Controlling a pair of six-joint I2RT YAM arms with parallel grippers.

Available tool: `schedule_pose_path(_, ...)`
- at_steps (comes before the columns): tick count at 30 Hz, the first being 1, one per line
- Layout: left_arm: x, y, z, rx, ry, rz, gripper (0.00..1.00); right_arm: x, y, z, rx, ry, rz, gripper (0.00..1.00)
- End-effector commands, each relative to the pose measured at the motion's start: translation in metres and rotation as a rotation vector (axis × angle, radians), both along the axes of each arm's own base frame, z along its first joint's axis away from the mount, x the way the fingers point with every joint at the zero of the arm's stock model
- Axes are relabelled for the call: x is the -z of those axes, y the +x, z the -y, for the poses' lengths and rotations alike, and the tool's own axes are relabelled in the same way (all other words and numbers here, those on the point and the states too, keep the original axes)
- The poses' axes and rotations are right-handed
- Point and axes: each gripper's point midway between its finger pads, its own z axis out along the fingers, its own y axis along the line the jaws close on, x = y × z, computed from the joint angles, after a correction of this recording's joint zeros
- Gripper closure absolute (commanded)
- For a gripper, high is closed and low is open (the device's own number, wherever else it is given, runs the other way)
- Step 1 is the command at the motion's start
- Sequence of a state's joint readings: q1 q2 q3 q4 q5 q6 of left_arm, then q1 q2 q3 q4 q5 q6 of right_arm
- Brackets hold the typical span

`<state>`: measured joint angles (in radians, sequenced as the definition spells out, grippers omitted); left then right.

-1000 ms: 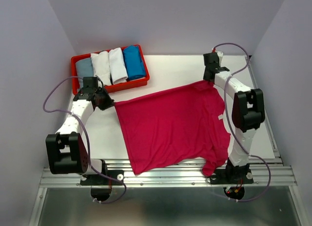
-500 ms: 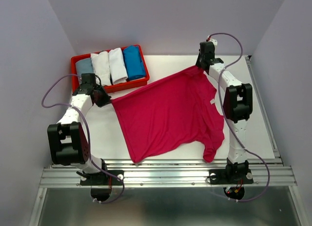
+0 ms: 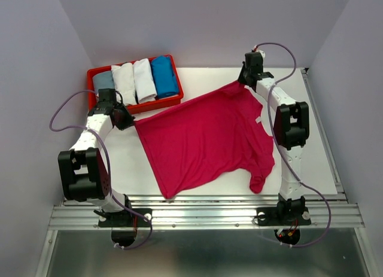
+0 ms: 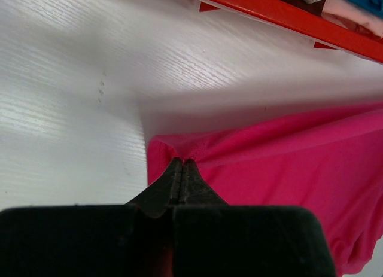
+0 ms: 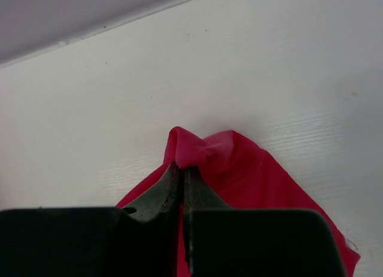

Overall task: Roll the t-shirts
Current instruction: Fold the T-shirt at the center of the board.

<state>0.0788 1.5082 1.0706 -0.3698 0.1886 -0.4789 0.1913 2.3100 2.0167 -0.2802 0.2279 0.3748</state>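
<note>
Stretching between two arms: magenta t-shirt (image 3: 206,139), spread mid-worktop (image 3: 203,79) beside red tray (image 3: 134,107) of four rolled t-shirts (image 3: 143,79). Left jaws pinching its near-tray corner, right jaws pinching a far corner, apparently pulling the cloth flat for rolling.

A red plastic tray (image 3: 159,103) sat at the far left corner of the white tabletop (image 3: 209,79), turned slightly askew, its back close to the rear wall (image 3: 197,20). From the left wrist view its red rim (image 4: 287,17) ran along the top, above faintly grained white board (image 4: 72,79). Pale lilac-grey walls closed in the tabletop at the back and both sides. A ribbed aluminium rail (image 3: 203,210) ran along the near edge, with a dull metal sheet (image 3: 197,253) below it.
</note>
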Motion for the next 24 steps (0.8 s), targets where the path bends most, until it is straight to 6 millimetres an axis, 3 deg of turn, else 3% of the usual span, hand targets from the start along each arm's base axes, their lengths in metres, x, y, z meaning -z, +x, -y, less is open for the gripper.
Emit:
schedule_pose_path(1,-0.015,0.006,-0.011,-0.011,0.038,0.037,1.0,-0.048,-0.017,0.014,0.053,0.048,0.063,0.99)
schedule_pose_path(2,-0.016,0.006,-0.009,-0.006,0.032,0.041,1.0,-0.047,-0.024,0.015,0.06,0.051,0.051,0.99)
schedule_pose_path(3,-0.016,0.005,-0.009,-0.004,0.03,0.041,1.0,-0.061,-0.032,0.018,0.069,0.056,0.069,0.99)
schedule_pose_path(4,-0.017,0.005,-0.008,-0.003,0.028,0.044,1.0,-0.047,-0.044,0.021,0.08,0.055,0.031,0.99)
schedule_pose_path(5,-0.019,0.003,-0.007,0.0,0.025,0.049,1.0,-0.045,-0.053,0.023,0.088,0.054,0.012,0.99)
schedule_pose_path(6,-0.019,0.003,-0.007,0.001,0.023,0.05,1.0,-0.056,-0.061,0.025,0.097,0.056,0.021,0.99)
schedule_pose_path(7,-0.02,0.0,-0.007,0.003,0.023,0.05,1.0,-0.044,-0.078,0.028,0.107,0.055,-0.026,0.99)
schedule_pose_path(9,-0.02,-0.002,-0.005,0.008,0.019,0.049,1.0,-0.048,-0.091,0.03,0.11,0.059,-0.04,0.99)
schedule_pose_path(10,-0.02,-0.005,-0.004,0.013,0.017,0.045,1.0,-0.037,-0.101,0.032,0.113,0.049,-0.078,0.99)
schedule_pose_path(13,-0.02,-0.011,-0.003,0.017,0.016,0.041,1.0,-0.037,-0.118,0.037,0.13,0.046,-0.097,0.99)
schedule_pose_path(16,-0.017,-0.021,-0.002,0.022,0.018,0.028,1.0,-0.019,-0.139,0.037,0.132,0.056,-0.151,0.99)
schedule_pose_path(20,-0.02,-0.029,0.0,0.025,0.014,0.028,1.0,-0.017,-0.155,0.034,0.131,0.095,-0.17,0.99)
schedule_pose_path(24,-0.024,-0.036,0.0,0.025,0.019,0.031,1.0,-0.002,-0.18,0.035,0.137,0.111,-0.214,0.99)
